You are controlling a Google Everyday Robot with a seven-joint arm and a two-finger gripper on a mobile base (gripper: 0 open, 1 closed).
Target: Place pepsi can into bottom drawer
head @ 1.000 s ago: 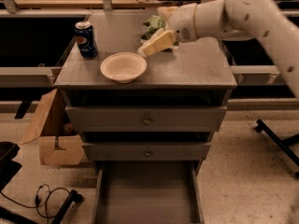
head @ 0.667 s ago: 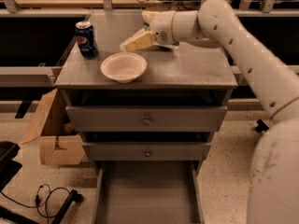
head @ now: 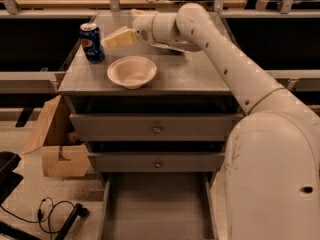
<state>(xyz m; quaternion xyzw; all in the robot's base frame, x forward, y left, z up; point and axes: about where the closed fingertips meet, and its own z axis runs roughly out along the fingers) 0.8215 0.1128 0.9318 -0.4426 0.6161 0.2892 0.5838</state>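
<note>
The pepsi can (head: 92, 42) stands upright at the back left of the grey cabinet top (head: 190, 79). My gripper (head: 114, 39) is just to the right of the can, at about its height, pointing left toward it, with a small gap between them. The white arm reaches in from the right across the cabinet top. The bottom drawer (head: 155, 204) is pulled open below the two knobbed drawers, and its flat grey floor shows with nothing on it.
A white bowl (head: 131, 71) sits on the cabinet top in front of the gripper. A cardboard box (head: 55, 144) stands on the floor to the left of the cabinet. Cables (head: 50, 214) lie on the floor at the lower left. My arm's base fills the lower right.
My gripper has swung left across the cabinet top, from behind the bowl's right side to right beside the pepsi can. The can and bowl have not moved.
</note>
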